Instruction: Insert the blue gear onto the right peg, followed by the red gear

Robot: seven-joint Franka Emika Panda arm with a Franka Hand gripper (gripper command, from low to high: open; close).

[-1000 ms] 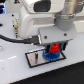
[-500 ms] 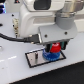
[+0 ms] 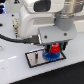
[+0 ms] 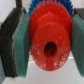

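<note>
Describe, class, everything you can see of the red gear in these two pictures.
The red gear is a small round toothed wheel that looks like glossy plastic, with a raised hub and a dark centre hole. The gripper holds it between two teal pads that press on opposite sides. In the exterior view it hangs under the gripper, just over the wider blue gear, which lies on the grey plate. Blue teeth show behind it in the wrist view. Whether the two gears touch cannot be told.

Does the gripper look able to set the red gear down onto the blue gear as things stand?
Probably yes. The gripper is shut on the red gear, and the blue gear lies directly beneath it on the grey plate, with nothing visible between them.
</note>
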